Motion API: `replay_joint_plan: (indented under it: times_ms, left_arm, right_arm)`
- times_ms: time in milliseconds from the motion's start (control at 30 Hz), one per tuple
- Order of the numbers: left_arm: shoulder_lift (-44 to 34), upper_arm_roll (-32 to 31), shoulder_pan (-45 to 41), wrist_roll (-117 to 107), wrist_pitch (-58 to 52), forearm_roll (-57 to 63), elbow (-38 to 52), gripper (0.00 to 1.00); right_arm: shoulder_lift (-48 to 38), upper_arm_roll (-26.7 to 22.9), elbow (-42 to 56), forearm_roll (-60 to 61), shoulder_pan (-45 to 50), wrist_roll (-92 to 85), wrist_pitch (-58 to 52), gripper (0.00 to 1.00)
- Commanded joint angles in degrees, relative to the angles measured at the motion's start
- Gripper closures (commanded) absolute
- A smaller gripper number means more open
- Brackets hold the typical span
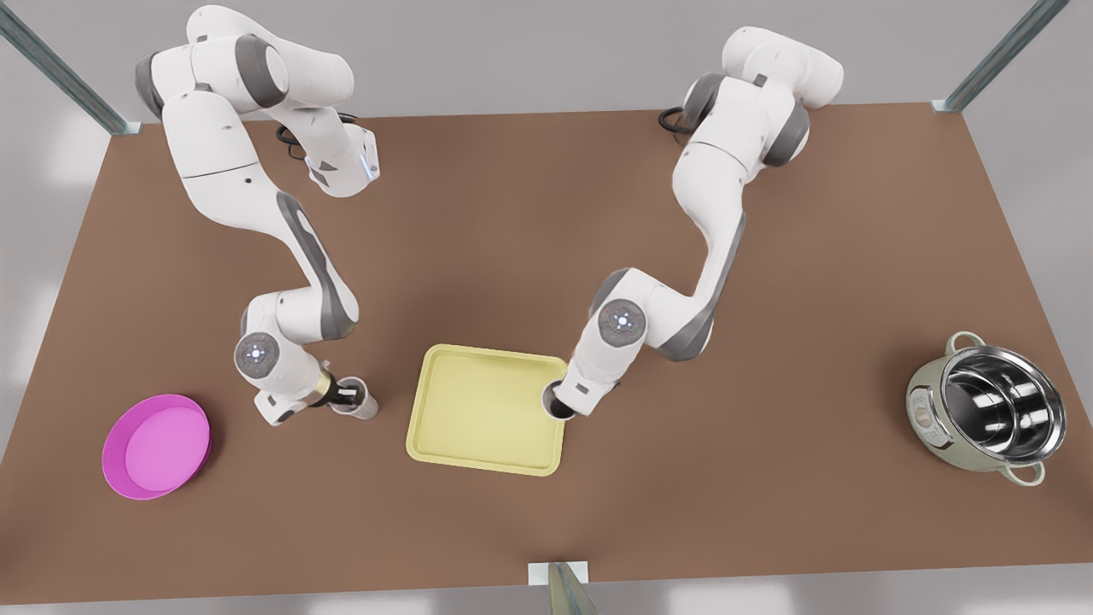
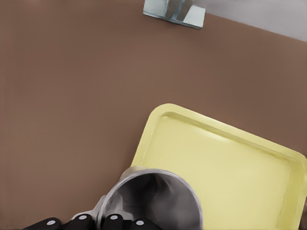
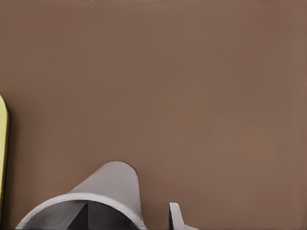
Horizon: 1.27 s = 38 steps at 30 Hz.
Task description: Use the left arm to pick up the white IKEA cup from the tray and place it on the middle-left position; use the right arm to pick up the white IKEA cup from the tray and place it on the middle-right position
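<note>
White cups (image 1: 365,408) gripped: right fingers (image 2: 115,223) near pink dish (image 1: 111,453), left fingers (image 3: 175,215) at tray (image 1: 487,465).

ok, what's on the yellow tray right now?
The tray is bare inside. One white cup, held by the left gripper, overlaps its rim at the front view's right; whether it touches is hidden. The other cup, in the right gripper, is over the tabletop.

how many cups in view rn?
2. One cup in the right hand, over bare table left of the tray; the other cup in the left hand, at the tray's right edge.
</note>
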Motion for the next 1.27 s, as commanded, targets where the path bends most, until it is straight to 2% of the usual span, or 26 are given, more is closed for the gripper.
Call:
replay_joint_plan:
  times_ms: [0,100,167,200,267,333,433,533,567,600,633,800,867,900,933,1000,1033,1067,1100,1233]
  left_arm:
    - [-0.86,-0.07,4.13,7.07,-7.44,-2.99,0.07,0.76]
    - [-0.42,0.11,13.62,27.82,-7.62,-2.82,-0.54,0.76]
    - [0.46,0.19,16.26,35.91,-5.7,-2.11,-1.68,0.76]
    - [-0.07,0.28,16.35,37.58,-0.25,-0.98,-6.25,0.76]
    - [-1.21,0.28,16.35,38.37,4.41,1.66,-9.77,0.76]
    - [-3.58,0.72,16.35,39.43,11.0,1.66,-15.83,0.75]
    - [-2.7,0.72,16.35,39.52,12.41,1.49,-15.75,0.74]
    - [-1.91,0.63,15.91,39.43,13.29,0.96,-15.57,0.73]
    - [-1.91,0.63,15.91,39.43,13.29,1.05,-15.57,0.51]
    - [-2.0,0.63,15.91,39.43,13.29,1.49,-15.4,0.03]
    - [-2.0,0.63,15.82,39.43,13.12,1.49,-15.4,0.0]
    - [-2.0,0.63,15.47,39.08,12.77,1.58,-15.4,0.0]
    - [-3.67,0.72,15.39,39.43,9.34,1.66,-15.31,0.0]
    - [-6.57,0.72,15.47,39.52,3.9,1.75,-15.13,0.0]
    - [-12.8,0.72,15.47,40.57,-6.91,1.67,-14.69,0.0]
    - [-19.05,1.16,18.1,40.31,-30.9,0.7,-3.98,0.0]
    - [-25.98,0.99,19.6,40.92,-34.17,0.61,-7.38,0.0]
    - [-35.21,0.64,19.43,40.93,-26.01,0.7,-21.61,0.0]
    - [-36.81,0.55,19.25,39.7,-22.65,0.78,-24.89,0.0]
    - [-36.28,0.46,19.16,38.02,-22.57,0.52,-24.36,0.0]
  right_arm:
    - [-0.62,0.03,0.1,2.84,-0.18,-16.81,1.1,0.0]
    - [-3.17,0.03,0.18,2.75,-0.09,-16.28,-0.22,0.0]
    - [-9.32,0.12,1.5,2.31,-0.09,-16.19,-6.72,0.0]
    - [-12.75,0.21,4.13,1.96,-0.09,-16.19,-11.72,0.0]
    - [-16.97,0.12,17.74,1.35,-0.09,-16.19,-31.65,0.0]
    - [-19.79,-0.06,19.7,-0.15,-0.09,-15.32,-39.24,0.0]
    - [-19.7,-1.37,19.96,-0.41,-0.18,-11.8,-41.79,0.0]
    - [-20.31,-0.32,19.7,-0.41,-0.09,-11.36,-41.79,0.0]
    - [-20.31,-0.32,19.7,-0.24,-0.09,-11.27,-41.62,0.0]
    - [-20.23,-0.32,19.7,-0.06,-0.09,-11.27,-41.09,0.0]
    - [-20.14,-0.5,19.7,-0.06,-0.18,-11.27,-40.83,0.0]
    - [-19.96,-0.67,19.78,0.03,-0.36,-11.89,-40.65,0.0]
    - [-19.96,-0.59,19.78,-0.24,-0.36,-11.62,-40.65,0.0]
    - [-19.96,-0.59,19.78,-0.24,-0.27,-11.45,-40.65,0.0]
    - [-19.96,-0.59,19.78,-0.24,-0.27,-11.36,-40.65,0.0]
    - [-19.96,-0.5,19.78,-0.24,-0.27,-11.27,-40.65,0.0]
    - [-19.96,-0.5,19.78,-0.24,-0.27,-11.36,-40.74,0.0]
    - [-19.96,-0.59,19.78,-0.24,-0.27,-11.36,-40.74,0.0]
    - [-19.96,-0.59,19.78,-0.24,-0.27,-11.36,-40.65,0.0]
    - [-19.96,-0.59,19.78,-0.15,-0.36,-11.62,-40.65,0.0]
